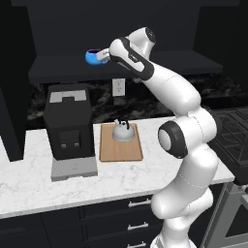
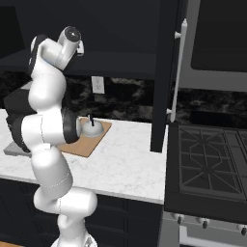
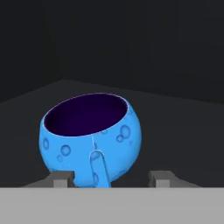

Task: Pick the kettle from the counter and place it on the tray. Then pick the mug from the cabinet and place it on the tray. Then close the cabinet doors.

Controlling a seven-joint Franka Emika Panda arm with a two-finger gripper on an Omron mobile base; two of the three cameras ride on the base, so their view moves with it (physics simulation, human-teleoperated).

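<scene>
The blue mug [image 1: 93, 56] stands on the shelf of the open black cabinet [image 1: 58, 70]. My gripper [image 1: 102, 55] is right beside it at shelf height. In the hand view the mug [image 3: 92, 138] is close up, tilted, its handle facing me. My gripper [image 3: 111, 178] is open, one fingertip [image 3: 61, 178] at the mug's lower left and the other a little off its right side. The silver kettle [image 1: 122, 131] sits on the wooden tray [image 1: 121, 151] on the marble counter [image 1: 121, 179]. The kettle [image 2: 91, 127] and the tray [image 2: 89, 143] are partly hidden by my arm in the right base view.
A black coffee machine [image 1: 70, 121] on a grey base stands left of the tray. An open cabinet door [image 2: 164, 72] with its silver bar handle [image 2: 178, 72] juts out over the counter. A stove [image 2: 212, 159] lies to the right. A wall outlet [image 1: 118, 87] is behind the tray.
</scene>
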